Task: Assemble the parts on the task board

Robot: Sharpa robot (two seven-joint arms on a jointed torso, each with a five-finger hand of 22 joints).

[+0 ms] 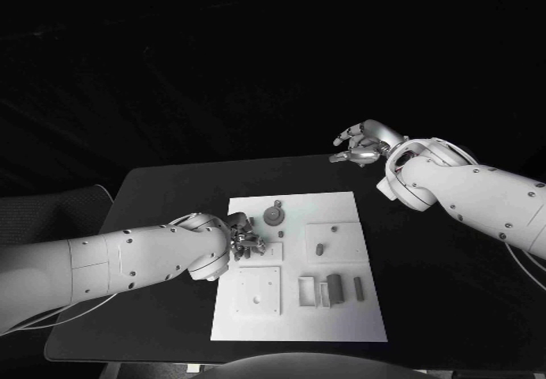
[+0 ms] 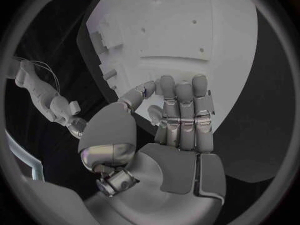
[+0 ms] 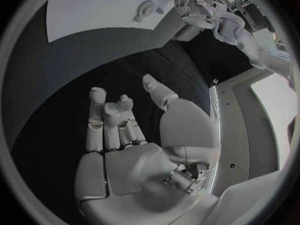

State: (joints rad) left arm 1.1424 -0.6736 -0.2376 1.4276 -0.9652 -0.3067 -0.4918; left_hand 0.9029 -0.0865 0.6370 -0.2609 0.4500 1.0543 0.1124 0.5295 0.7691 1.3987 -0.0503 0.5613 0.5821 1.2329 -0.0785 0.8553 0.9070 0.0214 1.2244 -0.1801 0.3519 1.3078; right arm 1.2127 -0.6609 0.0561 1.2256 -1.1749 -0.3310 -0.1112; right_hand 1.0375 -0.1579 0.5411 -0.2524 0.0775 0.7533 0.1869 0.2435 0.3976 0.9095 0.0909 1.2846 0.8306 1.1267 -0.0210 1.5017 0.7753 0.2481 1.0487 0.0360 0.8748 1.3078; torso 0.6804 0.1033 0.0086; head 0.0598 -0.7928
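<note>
Board (image 1: 342, 207) lies mid-counter so both arms reach: left hand (image 1: 242, 239), grip unclear, works its nine-o'clock edge; right hand (image 1: 362, 144) waits empty, fingers apart, at one o'clock.

A dark worktop (image 1: 170, 189) with rounded corners stood in the middle of the scene, its surface matt and plain. Behind it, on the far side, the room lay in near-total darkness, and no wall or window could be made out there. Left of the worktop, a dark rounded shape (image 1: 46, 213) with a pale edge sat low, and what it was could not be told. The floor around was black.
</note>
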